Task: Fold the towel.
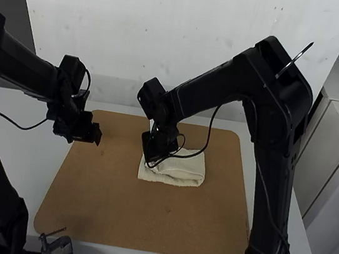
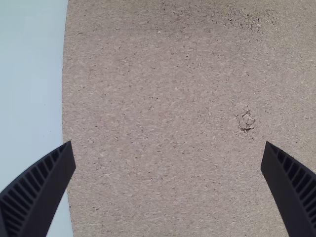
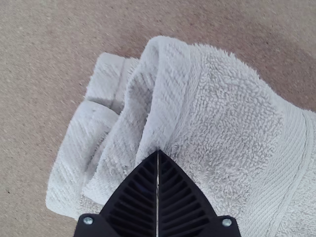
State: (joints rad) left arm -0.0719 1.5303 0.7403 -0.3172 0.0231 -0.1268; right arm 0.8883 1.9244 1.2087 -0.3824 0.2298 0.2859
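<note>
Your right gripper (image 3: 158, 151), pressed together, meets the towel (image 1: 185, 170) mid-frame, likely settling its fold, while your left gripper (image 1: 94, 133) sits spread, frame left.

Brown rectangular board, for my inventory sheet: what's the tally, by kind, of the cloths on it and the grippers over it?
Folded off-white terry towel: 1
Black two-finger grippers (left gripper, right gripper): 2
Total: 3
</note>
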